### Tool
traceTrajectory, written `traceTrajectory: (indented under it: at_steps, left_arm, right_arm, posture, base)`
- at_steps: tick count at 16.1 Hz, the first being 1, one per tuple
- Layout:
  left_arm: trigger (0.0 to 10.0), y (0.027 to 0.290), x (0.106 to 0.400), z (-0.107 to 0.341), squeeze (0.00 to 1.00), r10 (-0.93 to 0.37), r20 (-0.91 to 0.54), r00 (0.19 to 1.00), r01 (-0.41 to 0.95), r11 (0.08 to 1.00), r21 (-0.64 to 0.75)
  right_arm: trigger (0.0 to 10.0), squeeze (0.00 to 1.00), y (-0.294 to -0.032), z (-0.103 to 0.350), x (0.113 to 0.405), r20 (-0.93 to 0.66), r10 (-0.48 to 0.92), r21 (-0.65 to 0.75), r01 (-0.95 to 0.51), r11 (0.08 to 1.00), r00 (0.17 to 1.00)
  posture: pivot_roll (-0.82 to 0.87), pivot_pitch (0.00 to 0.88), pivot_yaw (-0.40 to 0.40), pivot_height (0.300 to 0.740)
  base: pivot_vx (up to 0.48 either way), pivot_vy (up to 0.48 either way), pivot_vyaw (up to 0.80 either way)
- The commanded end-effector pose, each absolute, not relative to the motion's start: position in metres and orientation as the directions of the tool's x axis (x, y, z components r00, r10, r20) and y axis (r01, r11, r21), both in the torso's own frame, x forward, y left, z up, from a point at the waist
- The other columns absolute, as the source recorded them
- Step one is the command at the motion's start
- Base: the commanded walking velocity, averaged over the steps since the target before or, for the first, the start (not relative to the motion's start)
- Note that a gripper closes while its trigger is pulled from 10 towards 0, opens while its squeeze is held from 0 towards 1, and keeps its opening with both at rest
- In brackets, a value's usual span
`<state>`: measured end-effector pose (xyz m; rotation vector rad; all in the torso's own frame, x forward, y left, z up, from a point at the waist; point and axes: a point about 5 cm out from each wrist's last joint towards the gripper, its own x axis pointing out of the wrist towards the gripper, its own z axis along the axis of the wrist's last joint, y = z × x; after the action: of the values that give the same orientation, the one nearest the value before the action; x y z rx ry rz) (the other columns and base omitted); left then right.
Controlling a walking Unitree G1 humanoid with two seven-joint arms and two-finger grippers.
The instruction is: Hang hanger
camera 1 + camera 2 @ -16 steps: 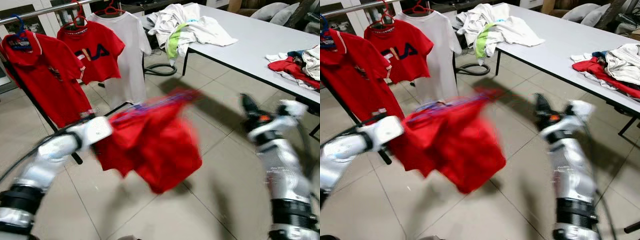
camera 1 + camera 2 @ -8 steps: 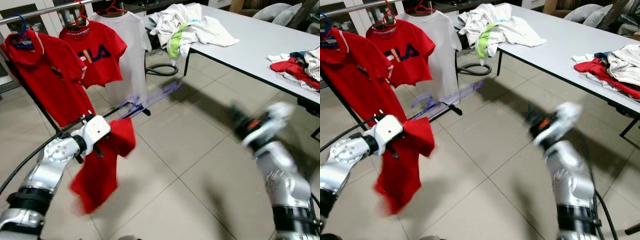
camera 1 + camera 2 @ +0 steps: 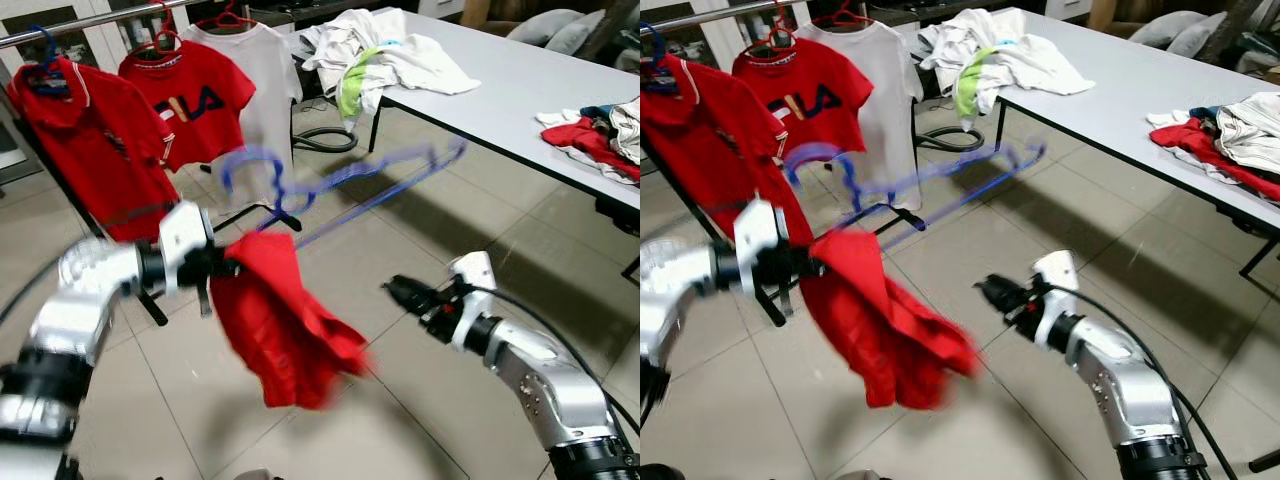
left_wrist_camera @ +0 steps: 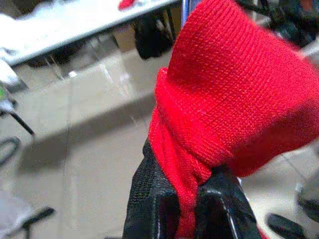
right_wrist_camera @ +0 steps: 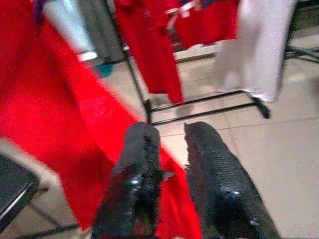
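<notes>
So the left gripper is pinched tight on a bunched fold of a red shirt, which hangs out in the air below and beside it; the blue hanger is a motion-blurred streak just above the shirt, its hook end curling up toward the clothes rack; can't tell whether the hanger is threaded into the shirt or only rides on top of it; the hanger isn't on the rack, it sits in front of and lower than the rail; on the rack hang a red polo on a blue hanger, a red FILA tee next to it, and a white tee at the end nearest the grey table; the right gripper hovers beside the red shirt on the side away from the rack, pointing at it, fingers slightly parted with nothing between them, not touching the cloth as far as I can see; a heap of white and green laundry lies on the table's end closest to the rack; more red and white clothes lie further along the table; everything stands on a tiled floor.
</notes>
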<state>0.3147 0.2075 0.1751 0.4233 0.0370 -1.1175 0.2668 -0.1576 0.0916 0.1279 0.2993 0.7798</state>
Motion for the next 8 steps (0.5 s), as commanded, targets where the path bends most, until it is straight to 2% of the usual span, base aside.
traceTrajectory:
  at_steps: [1,4,8]
  left_arm:
    - [0.0,0.211,0.326,0.198,0.00,-0.840,-0.169,0.516,0.821,0.428,0.379]
    - [0.0,0.199,0.334,0.217,0.00,-0.822,-0.052,0.567,0.776,0.513,0.366]
    - [0.0,0.184,0.328,0.227,0.00,-0.852,0.043,0.522,0.809,0.510,0.291]
  right_arm:
    - [10.0,1.00,-0.157,0.092,0.262,-0.233,0.726,0.177,-0.705,0.686,0.648]
    - [10.0,1.00,-0.148,0.096,0.252,-0.209,0.763,0.166,-0.746,0.644,0.612]
    - [10.0,1.00,-0.128,0.101,0.247,-0.143,0.789,0.201,-0.763,0.615,0.598]
  posture:
    - [-0.03,0.000,0.040,0.740]
    - [-0.03,0.000,0.044,0.740]
    - [-0.02,0.000,0.047,0.740]
  base:
    - [0.000,0.000,0.00]
    - [0.000,0.000,0.00]
    - [0.000,0.000,0.00]
